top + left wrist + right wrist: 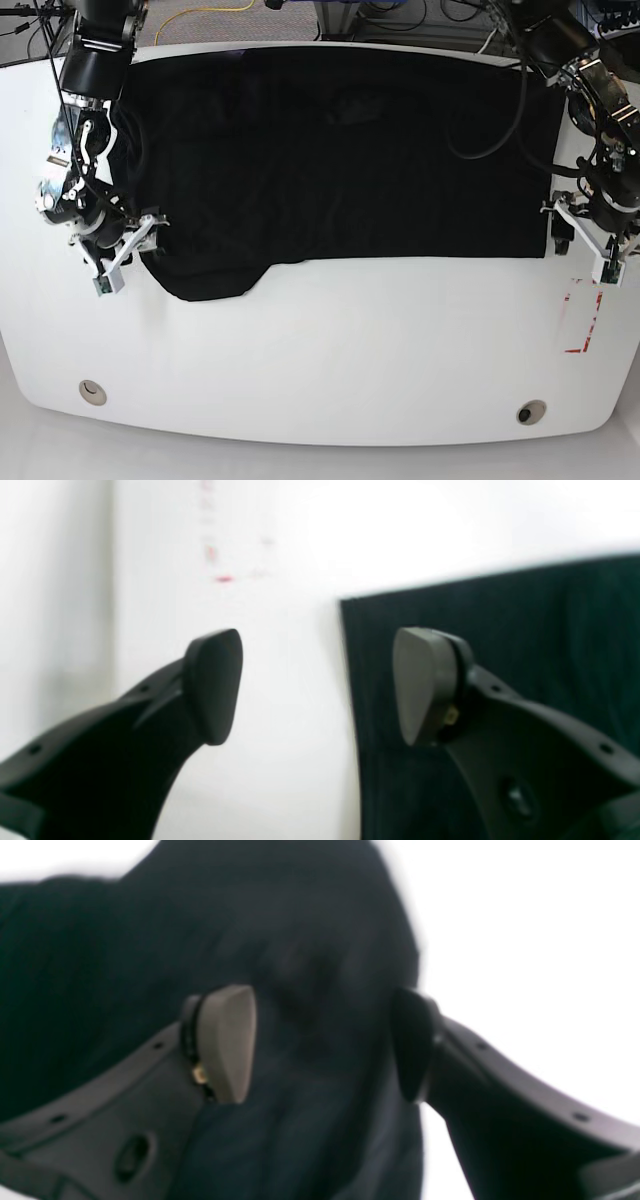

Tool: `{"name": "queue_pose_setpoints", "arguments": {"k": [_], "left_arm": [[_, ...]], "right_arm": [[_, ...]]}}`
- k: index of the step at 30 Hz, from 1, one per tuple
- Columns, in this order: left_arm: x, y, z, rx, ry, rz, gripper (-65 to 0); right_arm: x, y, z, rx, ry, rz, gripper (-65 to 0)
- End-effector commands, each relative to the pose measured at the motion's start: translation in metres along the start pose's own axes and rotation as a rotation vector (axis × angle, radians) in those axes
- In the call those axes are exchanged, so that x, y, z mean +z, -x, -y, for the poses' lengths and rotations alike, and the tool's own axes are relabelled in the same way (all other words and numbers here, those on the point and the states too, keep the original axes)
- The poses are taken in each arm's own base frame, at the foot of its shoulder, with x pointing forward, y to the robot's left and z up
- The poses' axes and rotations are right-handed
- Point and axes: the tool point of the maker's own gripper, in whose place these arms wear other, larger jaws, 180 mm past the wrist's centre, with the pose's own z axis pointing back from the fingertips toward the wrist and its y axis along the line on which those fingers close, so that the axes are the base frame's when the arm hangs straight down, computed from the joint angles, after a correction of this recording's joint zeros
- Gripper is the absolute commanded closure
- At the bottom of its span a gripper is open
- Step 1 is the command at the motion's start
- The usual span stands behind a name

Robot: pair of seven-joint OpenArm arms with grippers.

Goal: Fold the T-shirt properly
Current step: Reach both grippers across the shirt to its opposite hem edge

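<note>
The black T-shirt (340, 160) lies spread flat across the far half of the white table (320, 350), and a rounded flap hangs lower at its near left corner. My right gripper (130, 248) stands open at that left edge. In the right wrist view its fingers (227, 1042) are wide apart with blurred dark fabric (310, 965) beneath them, and nothing is clamped. My left gripper (583, 245) is open at the shirt's near right corner. In the left wrist view one fingertip (425, 685) is over the shirt (500, 655) and the other is over bare table.
A red outline mark (582, 322) is printed on the table just in front of the left gripper and shows faintly as a red mark (222, 579) in the left wrist view. Two round holes (92, 391) (531, 411) sit near the table's front edge. Cables (200, 15) run behind the table.
</note>
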Motion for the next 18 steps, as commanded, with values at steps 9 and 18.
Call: {"name": "queue_pose_setpoints", "arguments": {"k": [9, 18], "left_arm": [[0.001, -0.042, 0.003, -0.003, 0.003, 0.104, -44.9], [0.002, -0.040, 0.003, -0.003, 0.001, 0.099, -44.7]], "right_arm": [[-0.030, -0.028, 0.045, -0.081, 0.066, 0.050, -42.3], [-0.052, -0.008, 0.056, -0.179, 0.059, 0.063, -42.2]]}}
